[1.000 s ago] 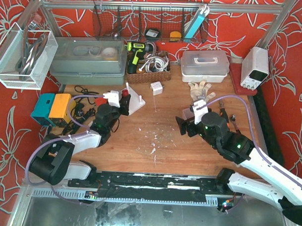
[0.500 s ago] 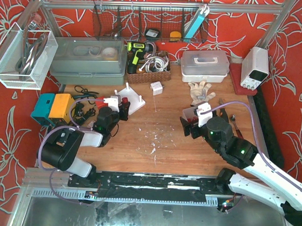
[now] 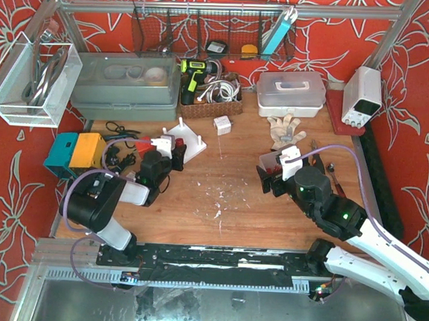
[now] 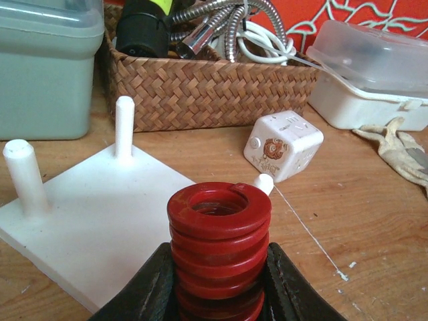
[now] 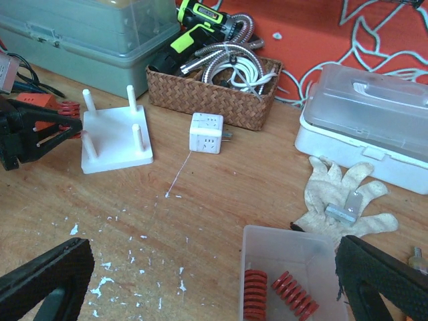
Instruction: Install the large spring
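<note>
In the left wrist view, the left fingers (image 4: pixel 150 287) pinch the large red spring (image 4: pixel 219 234) upright at the near edge of the white peg base (image 4: pixel 100 214), its pegs bare, with open surface (image 4: pixel 361 221) to the right. The right wrist view shows the right fingers (image 5: pixel 47 274) spread wide above a clear tray (image 5: pixel 267 244) holding two red springs (image 5: pixel 277 294).

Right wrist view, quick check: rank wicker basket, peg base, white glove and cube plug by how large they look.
1. wicker basket
2. white glove and peg base: these look about alike, and the glove lies nearer the camera, so I won't rank them.
3. cube plug
</note>
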Controlling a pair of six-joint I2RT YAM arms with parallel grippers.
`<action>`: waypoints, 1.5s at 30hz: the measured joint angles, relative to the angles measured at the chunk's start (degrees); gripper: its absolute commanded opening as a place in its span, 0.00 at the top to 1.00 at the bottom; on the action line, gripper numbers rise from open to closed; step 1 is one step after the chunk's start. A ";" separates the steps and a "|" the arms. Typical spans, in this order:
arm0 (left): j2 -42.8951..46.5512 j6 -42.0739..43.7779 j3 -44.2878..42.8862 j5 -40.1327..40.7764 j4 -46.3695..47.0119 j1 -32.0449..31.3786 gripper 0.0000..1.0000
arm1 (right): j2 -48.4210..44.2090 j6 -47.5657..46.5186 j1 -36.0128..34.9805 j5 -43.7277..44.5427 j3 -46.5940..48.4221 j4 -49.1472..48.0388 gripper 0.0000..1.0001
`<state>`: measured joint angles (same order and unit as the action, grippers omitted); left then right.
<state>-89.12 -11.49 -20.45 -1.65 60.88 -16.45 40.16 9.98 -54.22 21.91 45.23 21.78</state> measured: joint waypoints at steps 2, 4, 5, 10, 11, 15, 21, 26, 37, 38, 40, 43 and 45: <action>-0.24 0.42 -0.17 0.02 0.13 0.00 0.95 | 0.00 -0.09 0.24 0.07 0.00 0.02 0.01; -0.33 0.85 -0.42 0.00 0.28 0.00 0.94 | 0.00 -0.17 0.24 0.11 0.00 0.00 0.01; -0.59 1.05 -0.68 0.00 0.44 0.00 0.94 | 0.00 -0.22 0.26 0.11 0.00 0.00 0.01; -2.82 1.46 -1.88 0.04 1.38 0.02 0.94 | 0.02 -0.26 0.33 0.11 -0.02 -0.17 0.01; -3.23 1.46 -1.95 0.04 1.81 0.02 0.94 | 0.02 -0.26 0.33 0.11 -0.04 -0.26 0.01; -3.63 1.44 -2.05 0.07 2.23 0.02 0.92 | 0.00 -0.26 0.33 0.11 -0.26 -0.50 0.01; -2.36 1.36 -0.79 0.24 2.21 0.00 0.86 | 0.07 -0.31 0.59 0.07 -0.83 -1.25 0.01; -1.31 1.18 0.76 0.72 1.90 -0.09 0.85 | 0.26 -0.31 0.96 0.00 -0.96 -1.27 0.01; -1.01 1.42 0.37 1.81 -0.48 -1.20 0.87 | -1.79 -0.31 1.09 0.04 -1.07 -1.20 0.01; -0.52 1.27 0.37 1.77 -0.79 -1.20 0.88 | -1.97 -0.31 1.09 0.04 -1.07 -1.20 0.01; 1.03 0.59 0.33 1.57 -1.62 -1.18 0.89 | -2.01 -0.31 1.09 0.04 -1.07 -1.22 0.01; 3.08 -1.81 -0.72 0.42 -3.21 -0.61 0.89 | -1.90 -0.31 1.09 0.07 -1.07 -1.20 0.01; 3.45 -3.56 -2.38 -0.59 -4.96 0.07 0.91 | -1.90 -0.31 1.09 0.11 -1.09 -1.22 0.01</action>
<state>-85.67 -15.05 -22.83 -2.24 55.92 -16.38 38.26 9.67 -53.12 22.02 44.14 20.56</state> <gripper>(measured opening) 0.284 0.989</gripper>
